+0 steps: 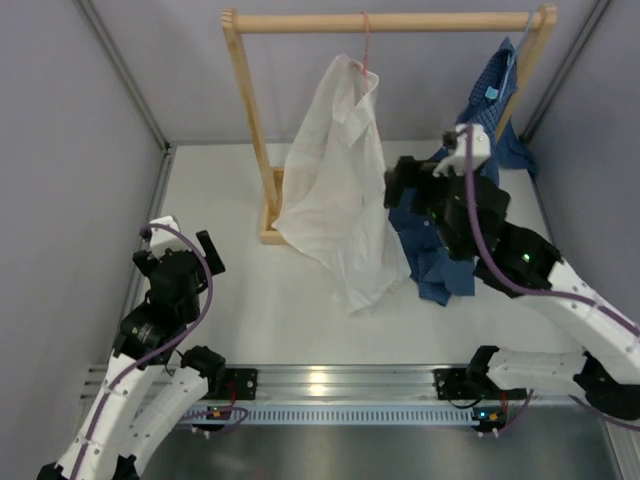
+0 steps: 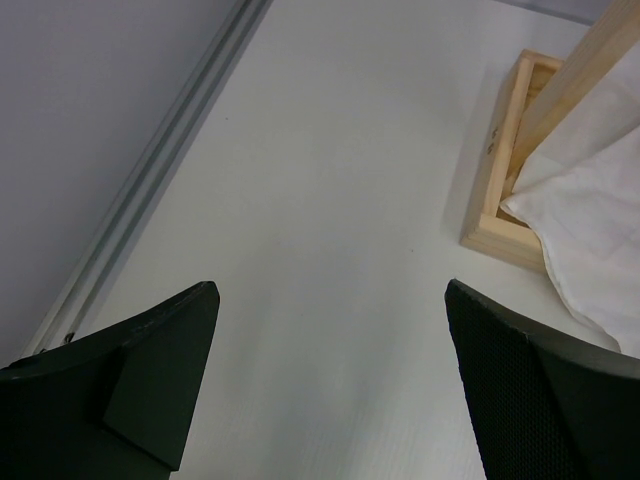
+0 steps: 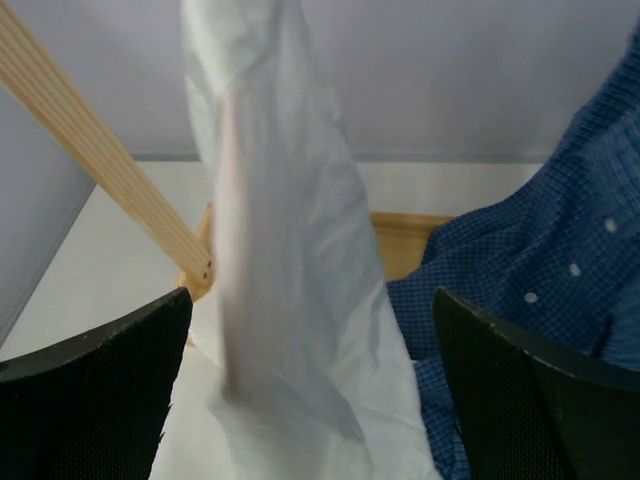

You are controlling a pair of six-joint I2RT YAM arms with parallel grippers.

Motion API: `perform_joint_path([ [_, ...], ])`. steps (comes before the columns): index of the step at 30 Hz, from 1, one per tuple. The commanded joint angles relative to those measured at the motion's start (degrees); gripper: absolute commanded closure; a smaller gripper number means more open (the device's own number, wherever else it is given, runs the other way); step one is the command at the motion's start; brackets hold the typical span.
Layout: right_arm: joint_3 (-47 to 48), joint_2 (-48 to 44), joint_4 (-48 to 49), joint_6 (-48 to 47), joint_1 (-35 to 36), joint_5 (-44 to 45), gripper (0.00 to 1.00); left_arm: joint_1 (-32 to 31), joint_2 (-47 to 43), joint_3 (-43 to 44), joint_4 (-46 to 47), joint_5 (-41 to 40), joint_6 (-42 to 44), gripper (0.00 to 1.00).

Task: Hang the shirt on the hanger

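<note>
The shirt (image 1: 335, 190) hangs lengthwise from top to bottom, collar end up at the rail and hem end down, its lower part slanting toward the near right, where it reaches the table (image 1: 300, 320). At its top it is gathered around the hanger (image 1: 366, 50), whose pink hook loops over the top bar of the wooden rack (image 1: 300, 22); how the hanger's frame sits inside the fabric is hidden. From the right end of the same bar hangs a dark blue checked shirt (image 1: 430, 255), just right of the white one and touching it low down. The rack's base frame (image 2: 505, 170) stands on the table, and a fold of the white cloth lies over its near corner. The right gripper (image 3: 312, 300) is just right of the shirt at mid height, facing it, fingers (image 3: 100, 390) spread wide with nothing pinched. The left gripper (image 2: 330, 290) is well off to the near left above bare table, likewise spread and holding nothing.
</note>
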Motion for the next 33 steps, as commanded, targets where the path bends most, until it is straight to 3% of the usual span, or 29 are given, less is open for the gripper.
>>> perform_joint_path([
  [1,-18.25,-16.47,6.33,0.01,0.17,0.32,0.00,0.85,0.19,1.02,2.90,3.00,2.19,0.02],
  [3,-28.60,-21.69,6.70,-1.58,0.26,-1.42,0.01,0.85,0.80,0.93,2.82,3.45,2.46,0.02],
  [6,-35.67,-30.49,2.57,-1.41,0.17,-3.01,0.01,0.85,1.50,0.93,2.99,3.89,2.11,0.02],
  [12,-39.21,-41.13,-5.50,-2.19,0.17,-3.72,0.01,0.85,1.59,-0.30,3.78,4.41,2.28,0.02],
  [14,-39.39,-41.84,-8.06,-2.19,0.17,-2.23,0.01,0.85,0.63,-1.00,3.87,4.85,2.46,0.02],
  [17,-41.14,-42.72,-10.27,-1.49,0.17,6.97,0.01,0.85,-1.73,-2.23,5.19,5.47,3.34,0.02],
  [33,-45.80,-43.78,-10.01,-0.79,0.17,8.50,0.01,0.85,-5.35,-3.81,7.47,8.19,4.83,0.02],
])
